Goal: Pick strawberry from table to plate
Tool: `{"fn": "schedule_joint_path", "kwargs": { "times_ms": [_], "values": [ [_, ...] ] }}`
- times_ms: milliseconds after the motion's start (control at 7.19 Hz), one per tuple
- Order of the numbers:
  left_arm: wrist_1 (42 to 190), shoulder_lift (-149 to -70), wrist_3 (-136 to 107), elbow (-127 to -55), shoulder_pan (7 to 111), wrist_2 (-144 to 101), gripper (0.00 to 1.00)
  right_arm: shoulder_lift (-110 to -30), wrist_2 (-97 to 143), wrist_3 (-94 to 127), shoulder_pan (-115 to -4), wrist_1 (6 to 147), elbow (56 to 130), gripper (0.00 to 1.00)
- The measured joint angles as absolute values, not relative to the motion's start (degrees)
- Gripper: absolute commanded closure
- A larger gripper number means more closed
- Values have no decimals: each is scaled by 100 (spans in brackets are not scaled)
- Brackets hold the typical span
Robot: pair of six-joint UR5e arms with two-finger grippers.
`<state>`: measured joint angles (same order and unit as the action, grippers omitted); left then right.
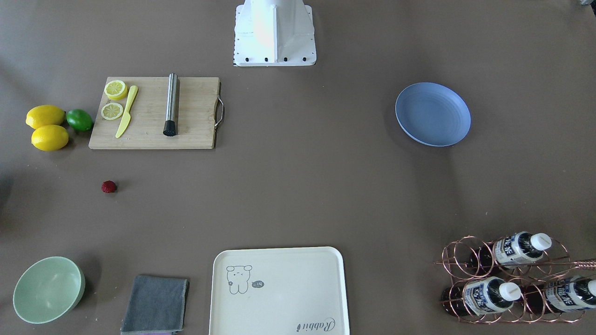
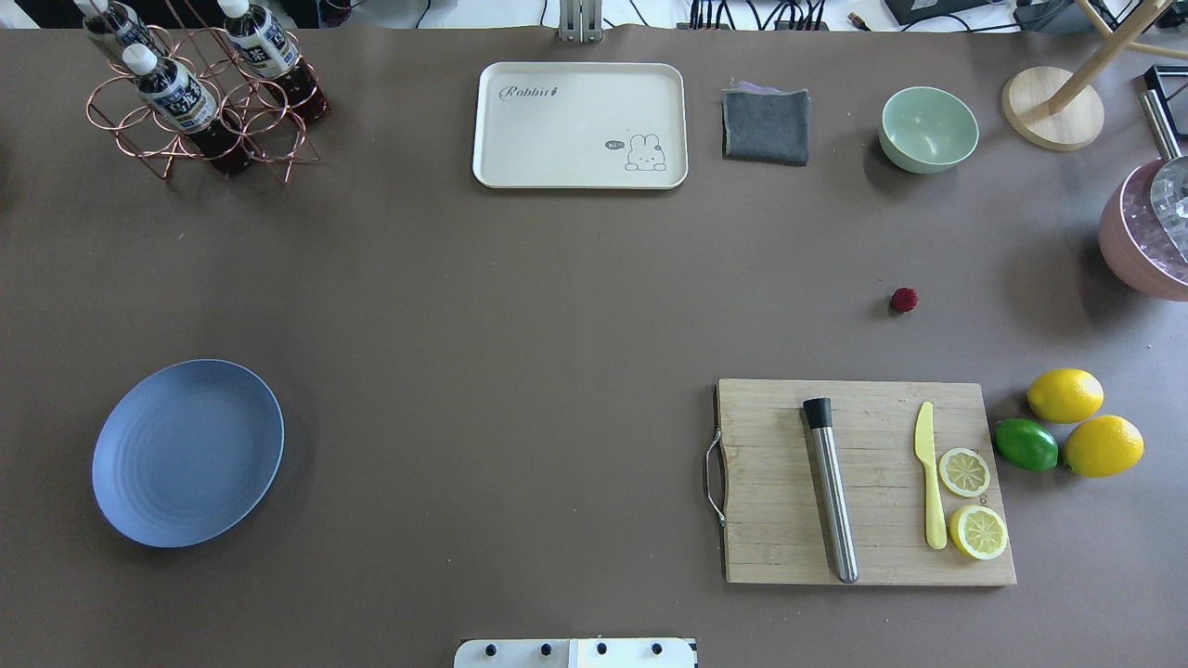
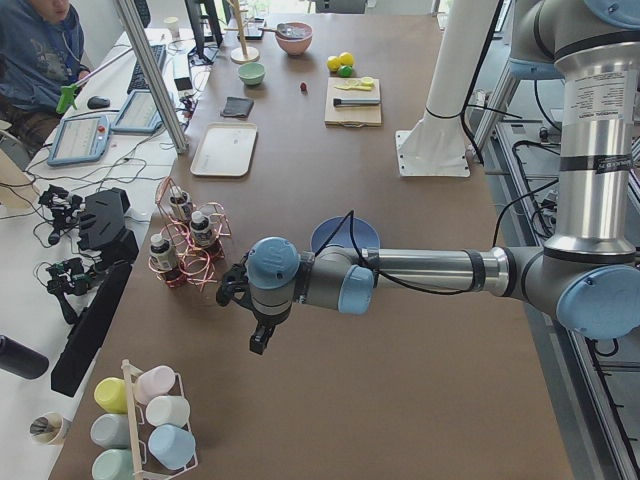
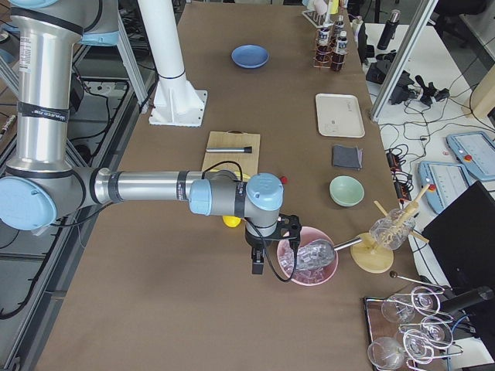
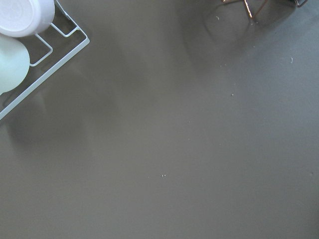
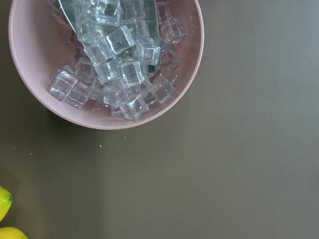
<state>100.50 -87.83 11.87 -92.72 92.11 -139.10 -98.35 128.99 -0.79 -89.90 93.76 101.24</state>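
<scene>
The strawberry (image 1: 109, 186) lies on the desk (image 1: 298, 186) near the cutting board (image 1: 195, 116), well apart from the plate (image 1: 433, 114). The left hand (image 3: 260, 342) and right hand (image 4: 257, 267) hover at opposite ends, seemingly parked; I cannot tell how open they are.

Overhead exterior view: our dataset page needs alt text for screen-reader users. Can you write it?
A small red strawberry lies on the brown table, right of centre, far from the empty blue plate at lower left. A wooden cutting board sits below the berry.
</scene>
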Motion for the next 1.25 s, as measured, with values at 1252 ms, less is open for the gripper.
{"fn": "schedule_joint_path", "kwargs": {
  "times_ms": [1252],
  "values": [
    [13375, -8357, -2349, -9323, 6834, -13502, 1, -9808, 13200, -79, -8982, 9378, 10114, 0]
  ]
}}
